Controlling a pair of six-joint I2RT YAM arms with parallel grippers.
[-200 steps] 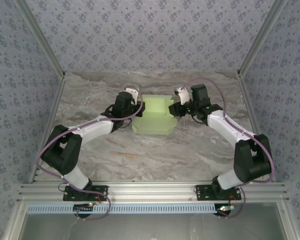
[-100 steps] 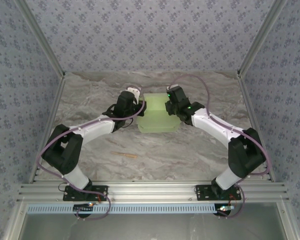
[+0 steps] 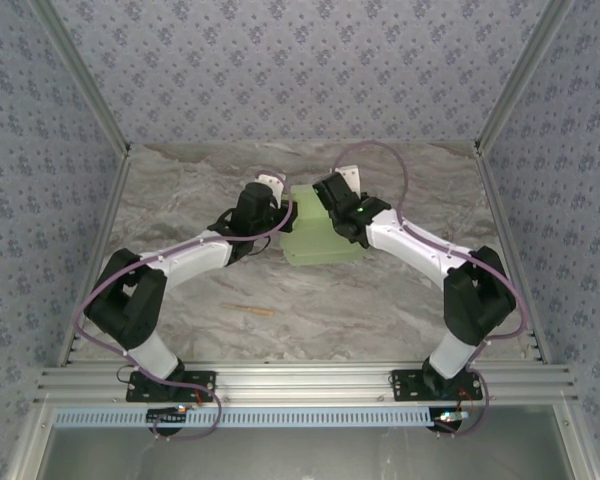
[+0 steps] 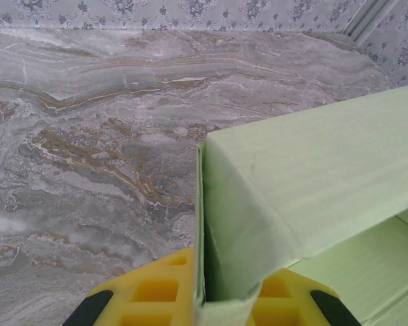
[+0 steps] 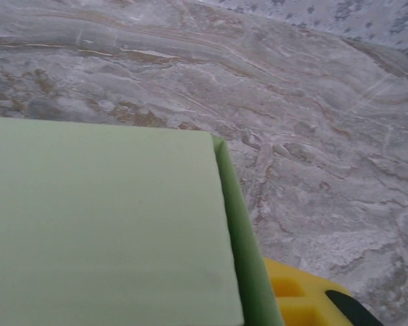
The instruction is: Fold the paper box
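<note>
The pale light-green thin-card paper box sits in the far middle of the grey-brown marble-patterned tabletop, between the two arms, partly folded with its walls raised; the left gripper meets its left edge; seen from the left wrist, the yellow finger pads stand narrow, with an upright wall of the paper box pinched between them, and a flat panel bends off that wall to the right; the right gripper is over the far right part of the box; seen from the right wrist, a broad flat green panel of the box lies across the lower left, with one yellow finger just beside its right edge and the other hidden, so I cannot tell whether those jaws are wide or narrow; a thin tan stick lies on the tabletop nearer the arm bases, well apart from the box.
</note>
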